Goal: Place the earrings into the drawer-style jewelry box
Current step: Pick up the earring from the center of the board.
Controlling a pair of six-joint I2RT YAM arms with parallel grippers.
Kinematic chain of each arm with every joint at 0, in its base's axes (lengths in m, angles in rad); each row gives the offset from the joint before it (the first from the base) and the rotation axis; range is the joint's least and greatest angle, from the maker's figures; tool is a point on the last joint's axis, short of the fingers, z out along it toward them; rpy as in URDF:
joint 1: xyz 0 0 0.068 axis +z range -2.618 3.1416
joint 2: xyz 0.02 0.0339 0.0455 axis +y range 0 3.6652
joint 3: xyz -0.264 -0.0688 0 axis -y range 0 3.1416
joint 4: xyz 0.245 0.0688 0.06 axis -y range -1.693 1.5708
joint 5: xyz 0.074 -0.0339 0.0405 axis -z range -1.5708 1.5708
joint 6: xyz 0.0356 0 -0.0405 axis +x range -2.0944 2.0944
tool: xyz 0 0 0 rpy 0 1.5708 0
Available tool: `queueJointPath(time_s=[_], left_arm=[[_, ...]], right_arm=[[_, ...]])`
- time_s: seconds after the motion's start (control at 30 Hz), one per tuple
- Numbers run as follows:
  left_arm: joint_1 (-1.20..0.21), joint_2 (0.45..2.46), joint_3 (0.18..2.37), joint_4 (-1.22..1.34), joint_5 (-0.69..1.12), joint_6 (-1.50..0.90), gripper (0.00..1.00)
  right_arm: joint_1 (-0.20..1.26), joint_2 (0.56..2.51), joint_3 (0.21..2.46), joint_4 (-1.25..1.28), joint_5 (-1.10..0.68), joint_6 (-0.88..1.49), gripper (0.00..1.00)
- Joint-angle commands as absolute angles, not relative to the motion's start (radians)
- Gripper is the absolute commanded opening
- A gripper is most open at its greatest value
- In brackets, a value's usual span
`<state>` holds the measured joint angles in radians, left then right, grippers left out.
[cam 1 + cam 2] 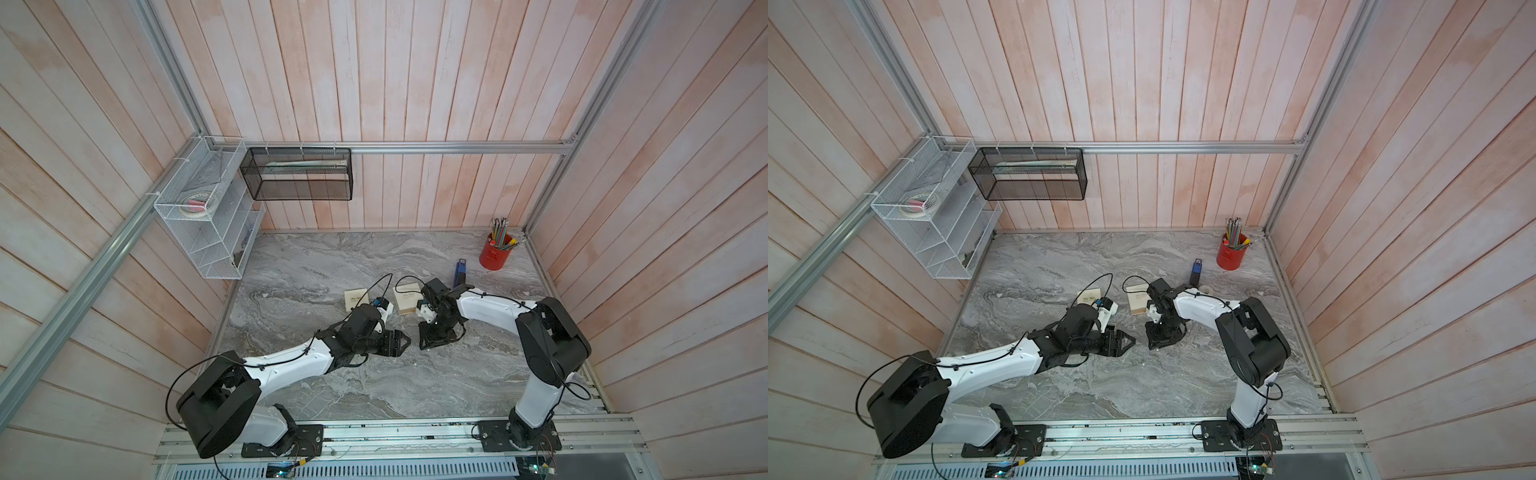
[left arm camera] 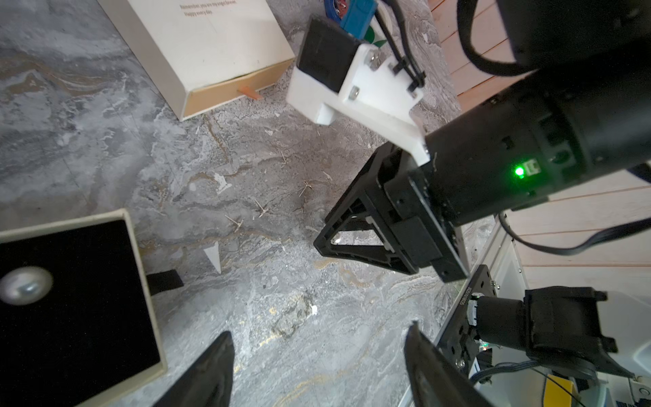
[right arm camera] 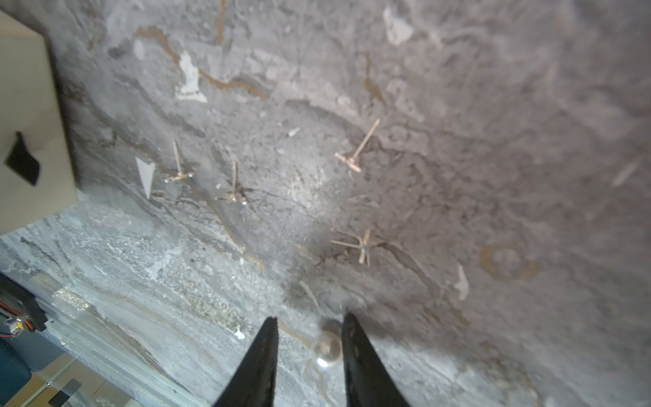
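Observation:
An open drawer with black lining and a cream rim holds one pearl earring; the left arm hides it in both top views. My left gripper is open over bare marble beside that drawer. A second cream jewelry box lies farther off, its drawer shut, with an orange tab. My right gripper points down at the table, open, with another pearl earring lying on the marble between its fingers, close to one of them. Several gold stud earrings are scattered beyond it.
A red cup of pencils and a blue object stand at the back right. White and black wire baskets hang on the wall. The two cream boxes sit just behind the grippers. Small white scraps lie nearby.

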<state>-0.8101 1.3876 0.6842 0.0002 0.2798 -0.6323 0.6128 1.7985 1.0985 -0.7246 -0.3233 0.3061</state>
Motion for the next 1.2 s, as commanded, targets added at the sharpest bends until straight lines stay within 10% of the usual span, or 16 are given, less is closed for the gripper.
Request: queueJointPath(time_s=[0.0, 1.17], left_arm=[[-0.813, 1.383, 0.694, 0.029, 0.280, -0.632, 0.77], [-0.813, 1.370, 0.674, 0.032, 0.270, -0.633, 0.77]], right_arm=[[0.616, 1.795, 1.096, -0.773, -0.273, 0.297, 0.33], [0.665, 1.861, 1.145, -0.833, -0.182, 0.273, 0.19]])
